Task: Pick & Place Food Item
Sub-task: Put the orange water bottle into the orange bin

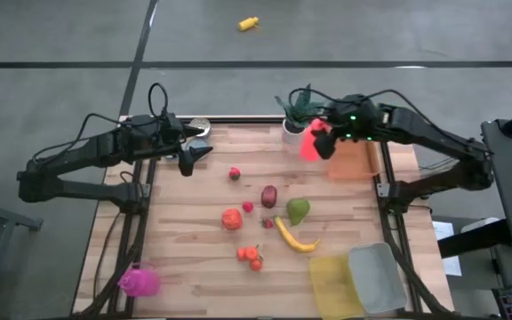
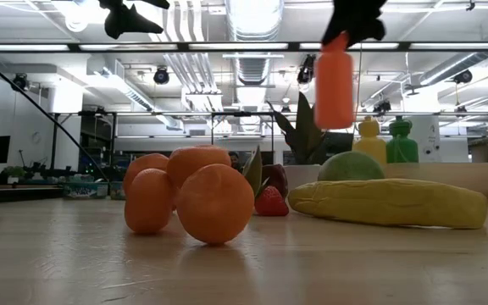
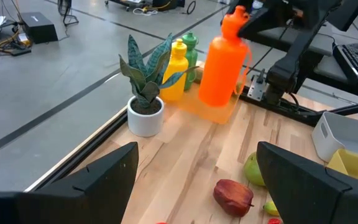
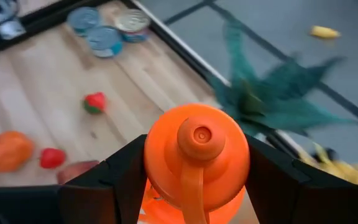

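1. Oranges [image 2: 195,199] sit nearest the low camera.
2. Right gripper [image 4: 194,171] pinches the orange bottle [image 4: 196,163] between its 2 fingers, lifted above the table [image 1: 194,222].
3. Left gripper [image 1: 194,158] hovers spread, holding nothing.

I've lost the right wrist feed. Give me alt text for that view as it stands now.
The right tool grips an orange bottle by its shoulders, seen from above its cap and lifted over the wooden table. Beyond it lie a potted plant, three tin cans, a strawberry and an orange fruit.
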`<state>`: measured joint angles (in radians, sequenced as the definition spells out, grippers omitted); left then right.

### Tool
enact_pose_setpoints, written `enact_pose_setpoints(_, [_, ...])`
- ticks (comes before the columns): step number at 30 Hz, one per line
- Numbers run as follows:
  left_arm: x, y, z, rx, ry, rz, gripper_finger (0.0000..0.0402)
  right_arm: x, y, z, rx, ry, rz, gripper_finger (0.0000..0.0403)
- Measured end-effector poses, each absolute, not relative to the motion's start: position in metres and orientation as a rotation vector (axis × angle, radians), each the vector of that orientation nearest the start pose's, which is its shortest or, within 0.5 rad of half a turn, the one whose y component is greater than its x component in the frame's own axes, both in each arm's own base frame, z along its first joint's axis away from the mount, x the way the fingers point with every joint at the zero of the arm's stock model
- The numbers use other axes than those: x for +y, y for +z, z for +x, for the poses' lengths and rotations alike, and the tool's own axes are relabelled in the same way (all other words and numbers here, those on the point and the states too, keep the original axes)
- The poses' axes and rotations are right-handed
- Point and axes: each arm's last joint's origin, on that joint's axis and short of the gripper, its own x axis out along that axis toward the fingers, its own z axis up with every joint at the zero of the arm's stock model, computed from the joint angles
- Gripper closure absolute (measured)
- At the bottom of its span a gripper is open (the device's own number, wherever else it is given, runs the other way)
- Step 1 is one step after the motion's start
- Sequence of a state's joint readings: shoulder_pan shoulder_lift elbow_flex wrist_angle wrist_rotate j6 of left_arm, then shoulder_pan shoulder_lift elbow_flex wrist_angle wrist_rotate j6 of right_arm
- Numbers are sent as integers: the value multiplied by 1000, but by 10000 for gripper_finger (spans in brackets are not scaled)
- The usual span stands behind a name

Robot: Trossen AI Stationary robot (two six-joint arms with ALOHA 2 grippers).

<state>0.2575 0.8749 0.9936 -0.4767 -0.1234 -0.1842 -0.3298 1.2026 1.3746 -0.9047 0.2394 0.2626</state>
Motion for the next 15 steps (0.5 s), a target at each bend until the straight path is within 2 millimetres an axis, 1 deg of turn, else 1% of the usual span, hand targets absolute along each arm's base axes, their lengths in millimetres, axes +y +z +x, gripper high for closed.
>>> enact_pose_setpoints(4, [49, 361, 171, 324, 409, -204, 69, -73, 394, 189, 673, -667, 266, 184])
enact_pose_setpoints(7, [49, 361, 171, 324, 409, -204, 69, -69, 397, 176, 666, -688, 273, 184])
enact_pose_setpoints(11, [49, 361, 171, 324, 409, -204, 69, -67, 397, 164, 642, -745, 264, 184])
enact_pose_setpoints(15, [49, 361, 171, 324, 409, -204, 69, -68, 391, 157, 620, -835, 286, 184])
